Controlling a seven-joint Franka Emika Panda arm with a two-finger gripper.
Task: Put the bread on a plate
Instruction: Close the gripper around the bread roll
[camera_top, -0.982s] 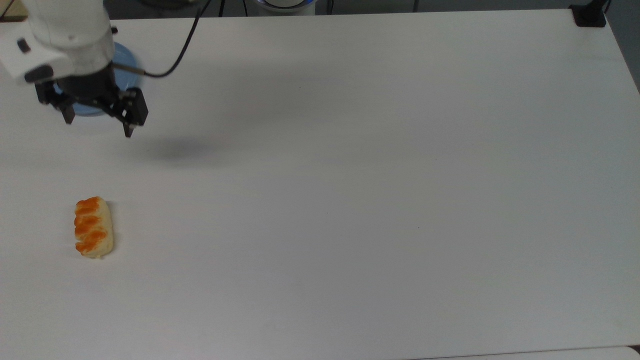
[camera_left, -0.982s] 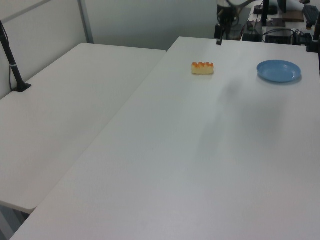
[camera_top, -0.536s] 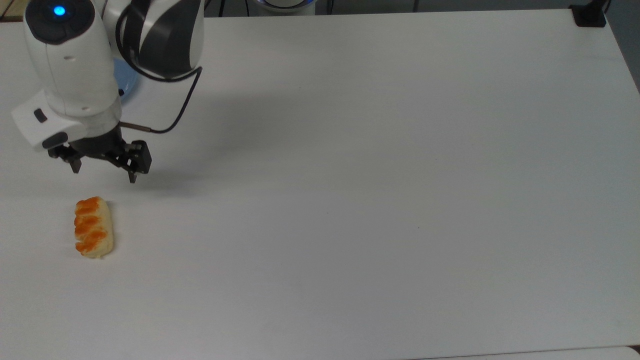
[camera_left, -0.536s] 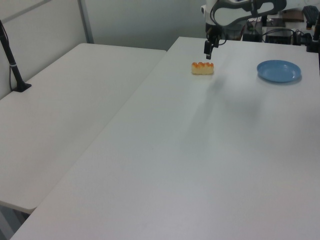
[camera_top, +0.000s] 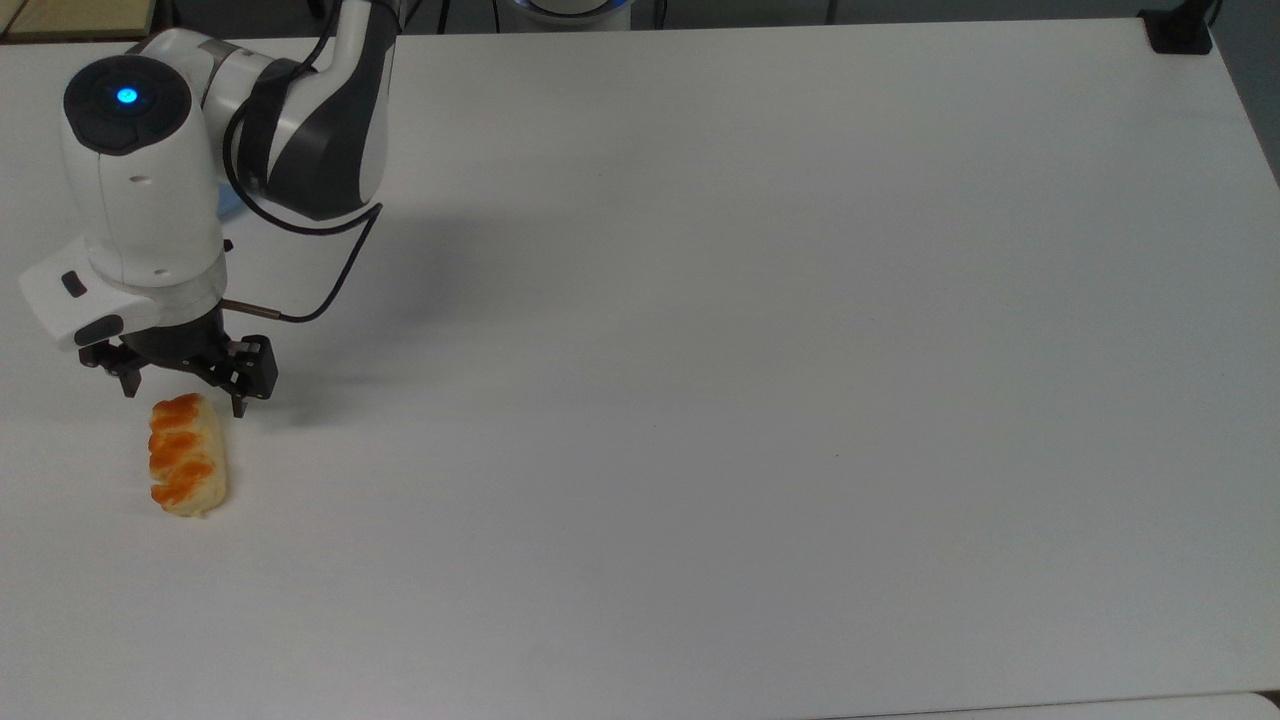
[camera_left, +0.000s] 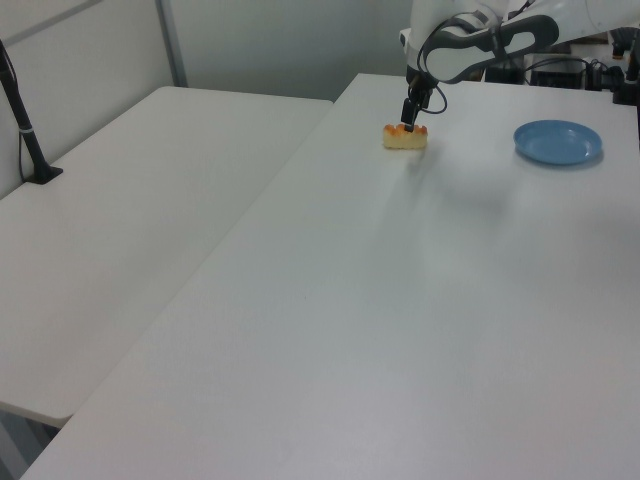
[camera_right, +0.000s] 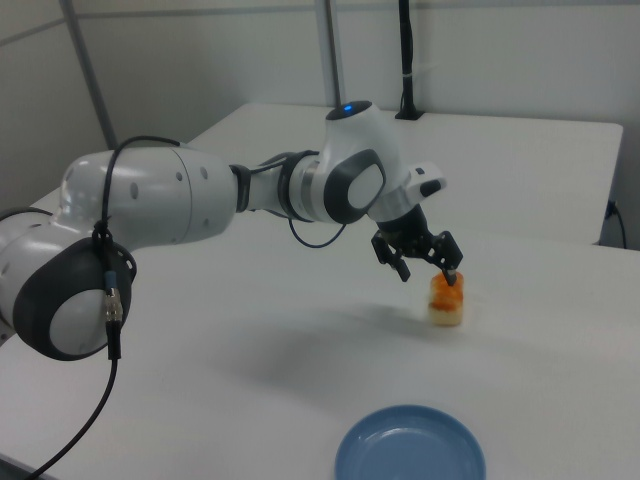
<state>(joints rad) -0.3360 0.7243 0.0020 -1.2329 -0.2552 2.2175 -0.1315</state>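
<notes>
A: The jaws stand wide open, empty, on the gripper (camera_top: 182, 395), which has travelled from over the plate (camera_right: 410, 448) to the near end of the bread (camera_top: 186, 454) in the last second

B: Where's the bread?

A: Flat on the table (camera_top: 760, 400), close to the top view's left edge, untouched. The plate sits further back along that same edge, behind the arm (camera_top: 150, 190)

B: So what does the move mean?

A: The approach looks nearly done. I'd judge it must centre over the bread and drop before closing; nothing is lifted yet
</notes>
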